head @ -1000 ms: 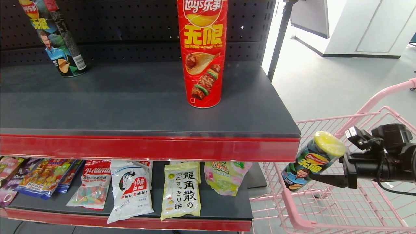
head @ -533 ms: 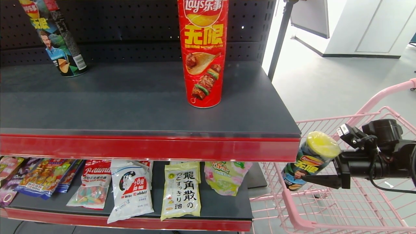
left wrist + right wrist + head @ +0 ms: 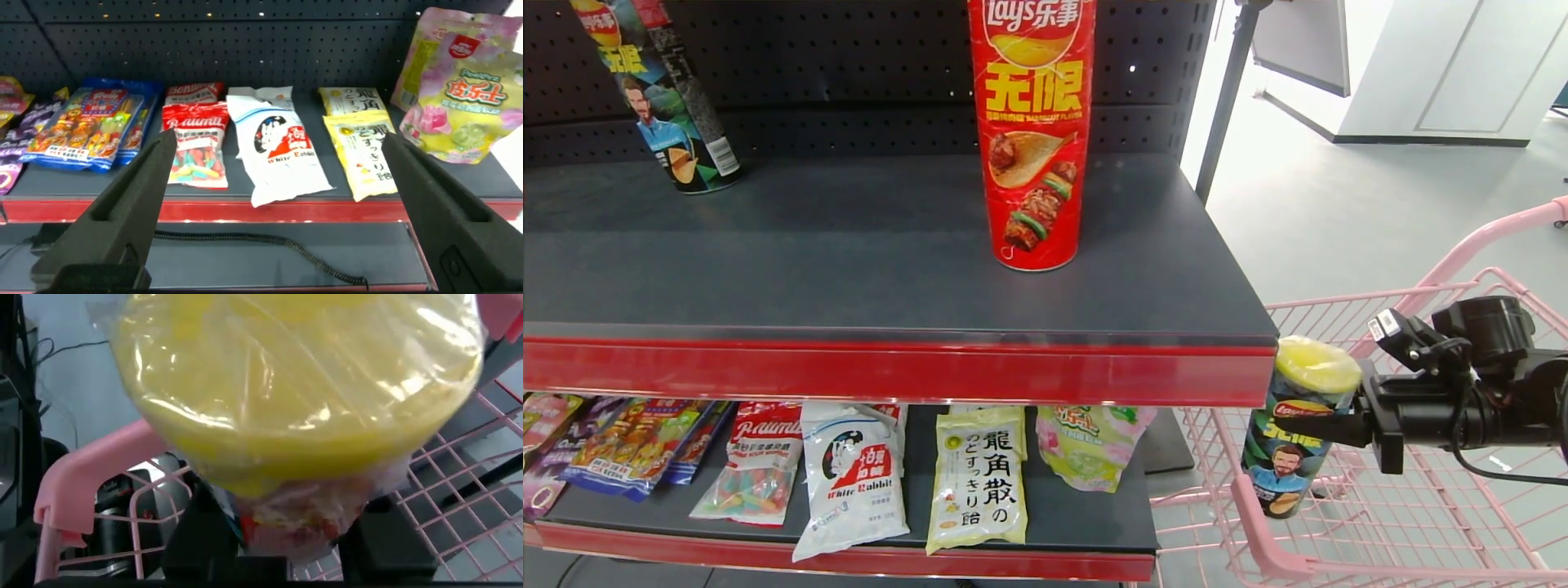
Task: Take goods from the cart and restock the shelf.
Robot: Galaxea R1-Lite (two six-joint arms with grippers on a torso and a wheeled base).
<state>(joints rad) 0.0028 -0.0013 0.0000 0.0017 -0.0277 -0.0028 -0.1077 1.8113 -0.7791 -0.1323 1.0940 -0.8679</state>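
Observation:
A dark green chip can [image 3: 1286, 474] with a yellow lid [image 3: 1316, 367] hangs upright over the front left corner of the pink cart [image 3: 1421, 523], just right of the upper shelf's red front edge [image 3: 890, 374]. My right gripper [image 3: 1298, 429] is shut on its upper body from the right. In the right wrist view the yellow lid [image 3: 294, 384] is close up, with the pink cart rim [image 3: 82, 498] below it. My left gripper [image 3: 279, 139] stands open, facing the lower shelf's snack bags with nothing between its fingers.
The upper shelf [image 3: 849, 269] holds a tall red chip can [image 3: 1031, 139] at middle right and a dark can [image 3: 662, 98] at back left, with bare board between. Several snack bags [image 3: 854, 482] lie on the lower shelf. A dark post [image 3: 1221, 106] rises behind the shelf's right end.
The held can has swung from tilted to upright. My right gripper has shifted a little to the left and up, toward the shelf edge.

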